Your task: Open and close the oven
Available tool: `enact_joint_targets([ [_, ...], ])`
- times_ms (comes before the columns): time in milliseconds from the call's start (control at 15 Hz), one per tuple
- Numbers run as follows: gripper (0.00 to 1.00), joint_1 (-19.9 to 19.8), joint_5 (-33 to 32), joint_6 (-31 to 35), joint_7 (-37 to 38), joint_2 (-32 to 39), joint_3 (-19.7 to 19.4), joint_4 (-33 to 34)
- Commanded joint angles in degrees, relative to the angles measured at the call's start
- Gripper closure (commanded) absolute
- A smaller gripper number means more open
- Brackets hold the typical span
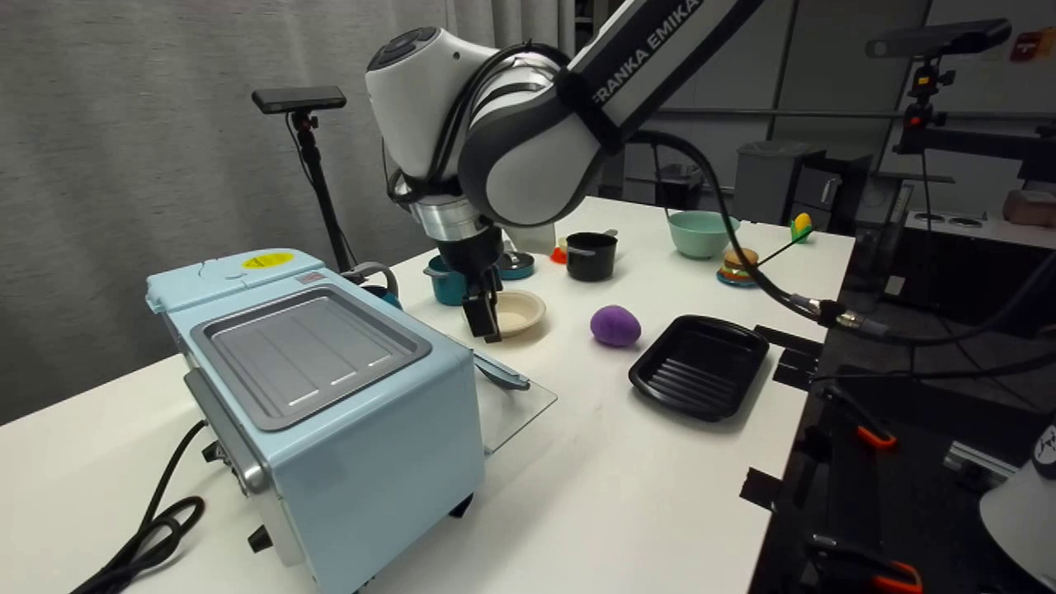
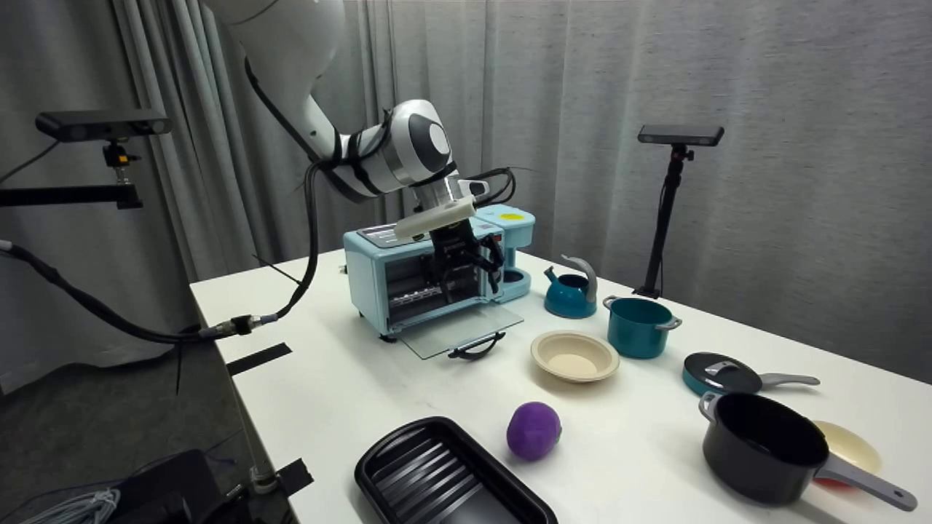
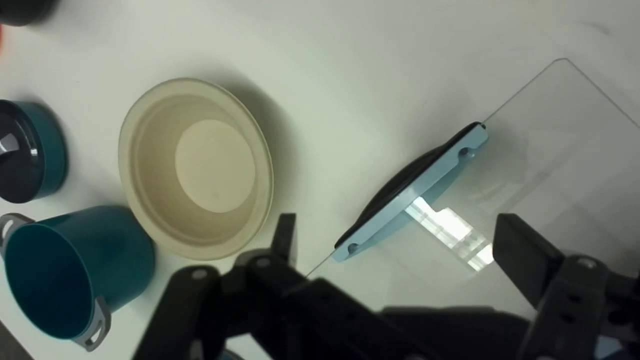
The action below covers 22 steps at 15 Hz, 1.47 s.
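Note:
The pale blue oven (image 1: 388, 487) stands on the white table in both exterior views. Its glass door (image 2: 445, 329) is lowered, sticking out flat just above the tabletop. Along the door's outer edge runs a black and light blue handle (image 3: 410, 192), seen from above in the wrist view. My gripper (image 3: 400, 240) is open, its two black fingers wide apart with nothing held between them. In an exterior view the gripper (image 2: 472, 282) hangs in front of the oven's opening, above the door, and hides part of the interior. The fingers appear apart from the handle.
A beige bowl (image 3: 197, 170) lies just beyond the handle, with a teal pot (image 3: 75, 275) beside it. A teal kettle (image 2: 570, 295) stands near the oven's side. Farther out are a purple object (image 2: 534, 431), a black ridged tray (image 1: 701, 367) and a black saucepan (image 2: 761, 447).

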Motion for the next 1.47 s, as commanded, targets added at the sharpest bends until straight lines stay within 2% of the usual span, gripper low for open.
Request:
enact_joint_targets([
  [0, 0.0, -2.3, 3.3, 2.4, -2.7, -4.3, 1.1, -3.9],
  [400, 0.0, -4.8, 7.3, 4.7, -3.9, -6.3, 0.8, -7.9],
  [800, 0.0, -7.2, 10.6, 7.2, -3.8, -4.3, 0.3, -10.4],
  [1133, 0.0, -8.0, 13.7, 7.4, -3.6, -1.1, 0.4, -9.0],
  [1400, 0.0, -7.5, 13.4, 7.3, -2.6, 1.4, -0.1, -8.8],
])
